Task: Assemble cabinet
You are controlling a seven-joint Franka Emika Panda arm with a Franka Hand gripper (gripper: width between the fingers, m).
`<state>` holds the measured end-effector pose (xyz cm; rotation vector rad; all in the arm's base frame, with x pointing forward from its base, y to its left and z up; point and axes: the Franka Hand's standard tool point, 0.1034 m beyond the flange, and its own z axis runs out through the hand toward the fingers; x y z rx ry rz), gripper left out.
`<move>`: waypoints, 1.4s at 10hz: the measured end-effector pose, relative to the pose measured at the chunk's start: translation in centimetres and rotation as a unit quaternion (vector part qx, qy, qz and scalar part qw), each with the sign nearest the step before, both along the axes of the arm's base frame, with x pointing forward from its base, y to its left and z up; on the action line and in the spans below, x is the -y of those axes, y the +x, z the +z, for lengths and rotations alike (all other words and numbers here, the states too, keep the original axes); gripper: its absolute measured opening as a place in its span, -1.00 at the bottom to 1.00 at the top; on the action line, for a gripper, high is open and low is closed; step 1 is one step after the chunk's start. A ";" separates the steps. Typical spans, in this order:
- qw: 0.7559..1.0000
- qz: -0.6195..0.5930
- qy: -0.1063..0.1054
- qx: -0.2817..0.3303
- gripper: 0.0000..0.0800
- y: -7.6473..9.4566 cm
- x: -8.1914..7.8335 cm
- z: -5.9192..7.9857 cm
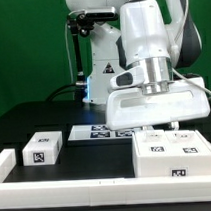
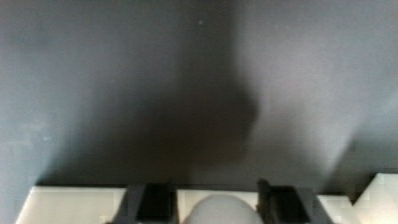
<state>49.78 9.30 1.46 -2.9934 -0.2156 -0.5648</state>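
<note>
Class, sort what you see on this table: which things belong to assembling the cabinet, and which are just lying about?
Job in hand: cabinet; small white block (the cabinet's top); gripper.
Lying about: marker board.

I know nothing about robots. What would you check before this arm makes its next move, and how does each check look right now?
1. Gripper at the cabinet: ok, it is down at the back edge.
2. Grip on the cabinet: cannot tell. The wrist view shows something white between the fingers, but contact is unclear.
3. Small block out of the way: ok, it lies apart toward the exterior view's left.
4. Cabinet flat on the table: ok, it looks level.
5. Marker board free of parts: cannot tell, the arm hides one end.
</note>
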 end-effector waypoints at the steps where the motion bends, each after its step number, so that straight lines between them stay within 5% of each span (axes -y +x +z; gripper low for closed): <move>1: 1.000 0.000 0.000 0.000 -0.48 0.0 0.0 0.0; 3: 1.000 0.000 0.000 -0.013 -0.48 -0.1 0.0 0.5; 7: 0.998 -0.001 0.007 -0.068 -0.48 1.0 -0.7 7.0; 11: 0.998 0.001 0.006 -0.060 -0.48 1.0 -0.6 6.5; 14: 0.991 0.001 0.011 -0.136 -0.48 2.2 -0.9 9.7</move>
